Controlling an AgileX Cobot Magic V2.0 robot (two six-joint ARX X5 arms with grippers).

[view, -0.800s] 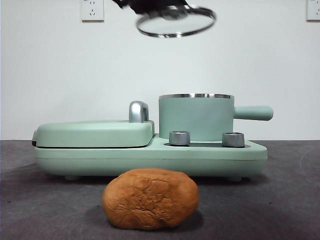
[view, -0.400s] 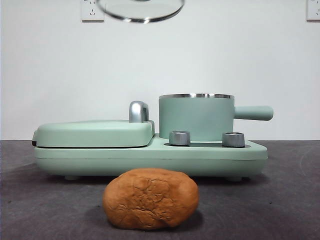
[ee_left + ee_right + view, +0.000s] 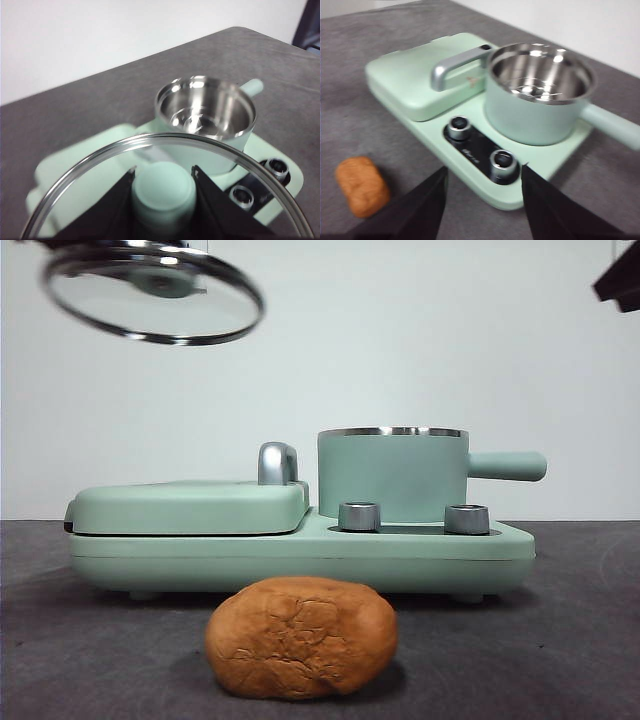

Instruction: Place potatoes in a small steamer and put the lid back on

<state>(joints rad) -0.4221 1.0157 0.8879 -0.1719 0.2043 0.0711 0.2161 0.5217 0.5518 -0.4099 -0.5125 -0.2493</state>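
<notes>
The orange-brown potato (image 3: 301, 638) lies on the dark table in front of the appliance; it also shows in the right wrist view (image 3: 362, 186). The mint-green steamer pot (image 3: 393, 474) stands open and empty on the appliance's right side, its steel inside showing in both wrist views (image 3: 205, 106) (image 3: 540, 72). My left gripper (image 3: 162, 172) is shut on the green knob (image 3: 162, 192) of the glass lid (image 3: 153, 302), held high at the upper left, tilted. My right gripper (image 3: 484, 172) is open and empty, high above the appliance; it shows as a black tip (image 3: 620, 282) at the top right.
The green appliance base (image 3: 300, 555) carries a flat hinged grill plate (image 3: 190, 506) with a steel handle (image 3: 277, 462) on its left, and two steel dials (image 3: 359, 516) (image 3: 466, 518) at the front. A white wall stands behind.
The lid has swung from above the pot to the upper left and come a little lower. A black gripper tip has appeared at the top right. The potato and the pot have not moved.
</notes>
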